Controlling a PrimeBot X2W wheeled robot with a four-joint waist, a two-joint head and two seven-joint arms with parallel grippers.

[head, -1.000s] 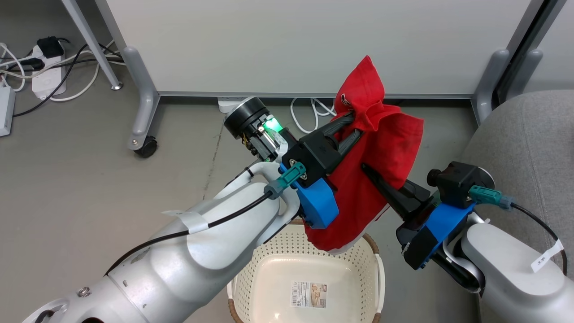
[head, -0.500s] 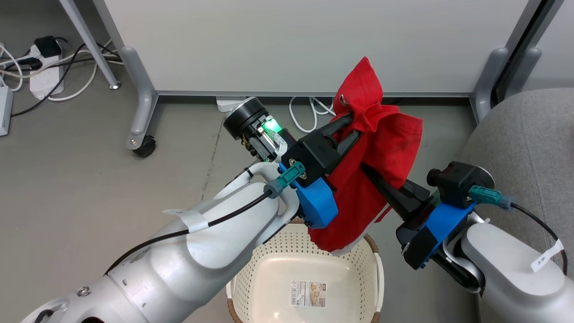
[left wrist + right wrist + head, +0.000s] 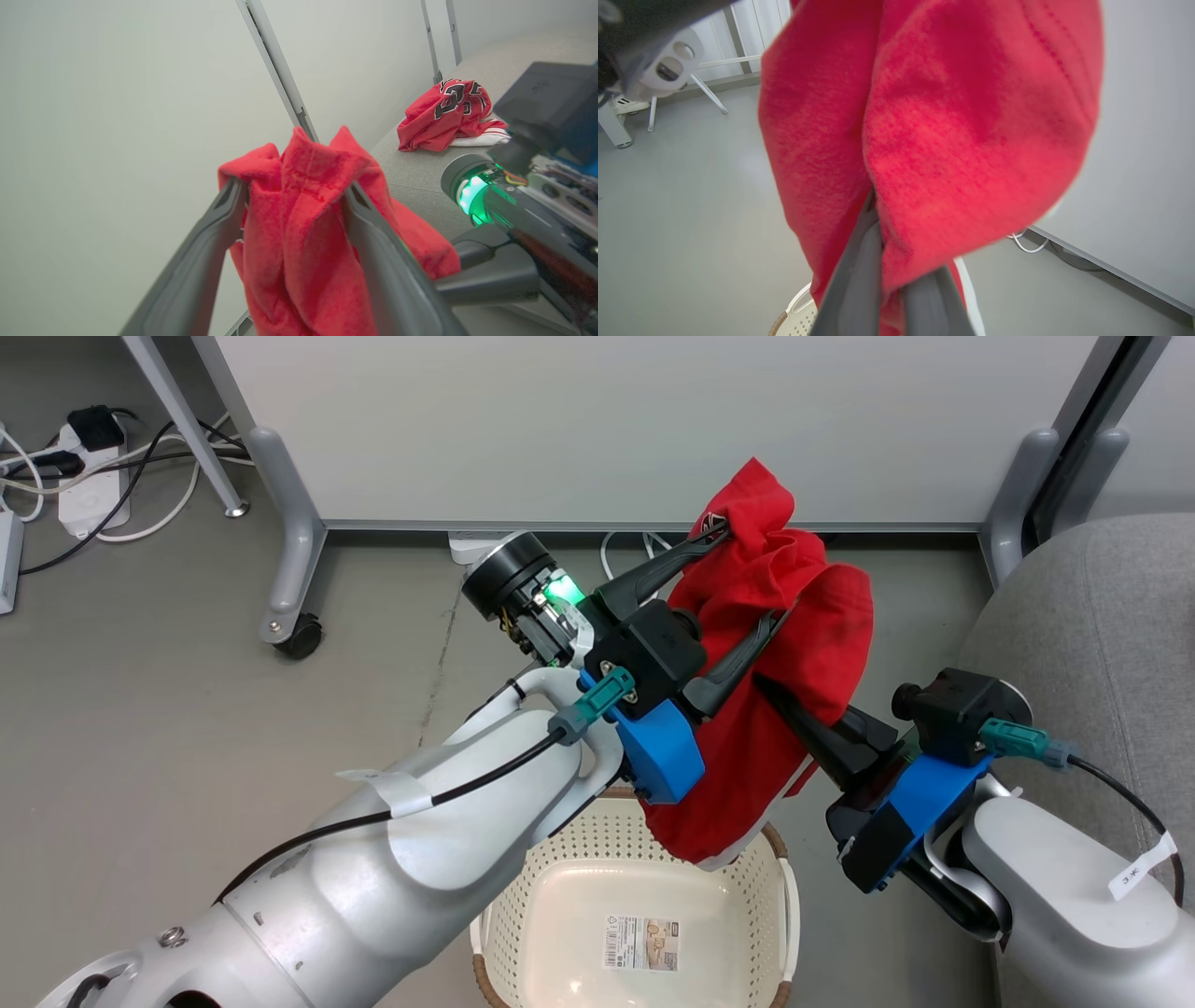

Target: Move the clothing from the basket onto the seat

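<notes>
Red garment point(image 3: 822, 625) held over basket point(image 3: 597, 847): right fingers point(image 3: 794, 714) pinch it, left fingers point(image 3: 653, 571) spread (handover, seemingly); next, swing to seat point(image 3: 1102, 616), three o'clock.

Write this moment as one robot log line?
left gripper: open | right gripper: shut on red garment | basket: below it | seat: second garment

Garment point(image 3: 803, 616) hangs mid-space above basket point(image 3: 789, 905), partly blocking it. Partition point(image 3: 653, 420) close behind, caster point(image 3: 303, 639) at left. Open floor point(image 3: 168, 728) left; seat point(image 3: 1102, 616) right, near part bare.
</notes>
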